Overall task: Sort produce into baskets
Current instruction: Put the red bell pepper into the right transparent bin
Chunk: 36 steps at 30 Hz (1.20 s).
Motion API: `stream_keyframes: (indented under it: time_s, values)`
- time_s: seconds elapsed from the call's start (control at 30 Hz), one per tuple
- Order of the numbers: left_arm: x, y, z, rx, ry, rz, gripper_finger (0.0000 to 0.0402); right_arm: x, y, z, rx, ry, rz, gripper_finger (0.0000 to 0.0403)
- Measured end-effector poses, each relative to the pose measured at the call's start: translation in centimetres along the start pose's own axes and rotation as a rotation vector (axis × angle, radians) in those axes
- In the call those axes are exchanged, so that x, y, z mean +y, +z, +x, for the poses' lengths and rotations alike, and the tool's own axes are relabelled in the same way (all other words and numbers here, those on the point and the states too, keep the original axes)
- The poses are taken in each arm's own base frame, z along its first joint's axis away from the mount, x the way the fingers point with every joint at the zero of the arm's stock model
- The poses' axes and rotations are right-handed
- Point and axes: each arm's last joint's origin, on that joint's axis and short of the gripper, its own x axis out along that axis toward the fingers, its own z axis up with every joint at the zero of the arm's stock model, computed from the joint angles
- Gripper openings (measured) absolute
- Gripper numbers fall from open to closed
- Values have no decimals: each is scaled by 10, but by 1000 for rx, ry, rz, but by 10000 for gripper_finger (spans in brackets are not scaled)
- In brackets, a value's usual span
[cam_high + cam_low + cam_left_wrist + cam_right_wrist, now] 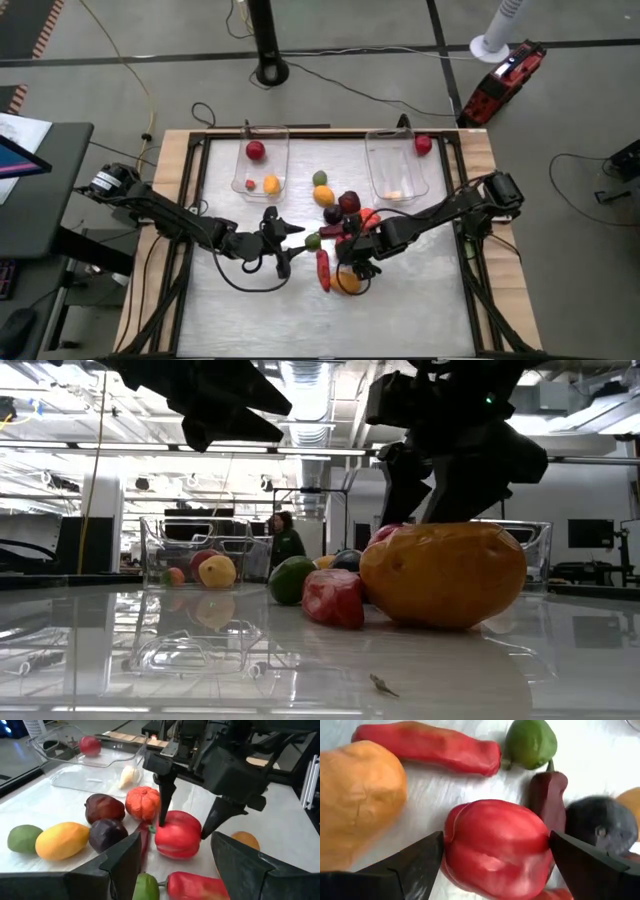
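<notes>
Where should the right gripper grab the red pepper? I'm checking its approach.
Across the red pepper's bulging middle, from above: the right gripper's open fingers already straddle its sides, which look clear enough, though the dark chili lies close.

Robotics lab, exposed ceiling ducts [305, 385], floor cables [380, 95]

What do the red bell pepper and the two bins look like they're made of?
The red bell pepper looks like moulded plastic or rubber, smooth with soft highlights. Left bin and right bin look like clear glossy hard plastic; you see the table through them.
</notes>
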Motion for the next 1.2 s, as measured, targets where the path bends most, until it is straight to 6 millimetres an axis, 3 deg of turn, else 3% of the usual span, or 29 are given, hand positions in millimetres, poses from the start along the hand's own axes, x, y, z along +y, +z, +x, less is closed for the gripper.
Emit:
stream_keyframes:
  time_s: [0.17, 0.37, 0.7, 0.93, 1.2]
  values:
    - [0, 0, 0, 0, 0, 0, 226, -1, 7, -18, -58, 1, 10, 398]
    - [0, 0, 0, 3, 1, 1, 226, -3, 3, -19, -26, 1, 59, 399]
    - [0, -1, 0, 13, -15, 1, 226, -10, -19, 1, 40, 59, 153, 400]
    - [0, -1, 0, 16, -23, 1, 226, -10, -18, 4, 11, 71, 159, 397]
    - [0, -1, 0, 16, -23, 1, 226, -11, -18, 4, 12, 73, 172, 365]
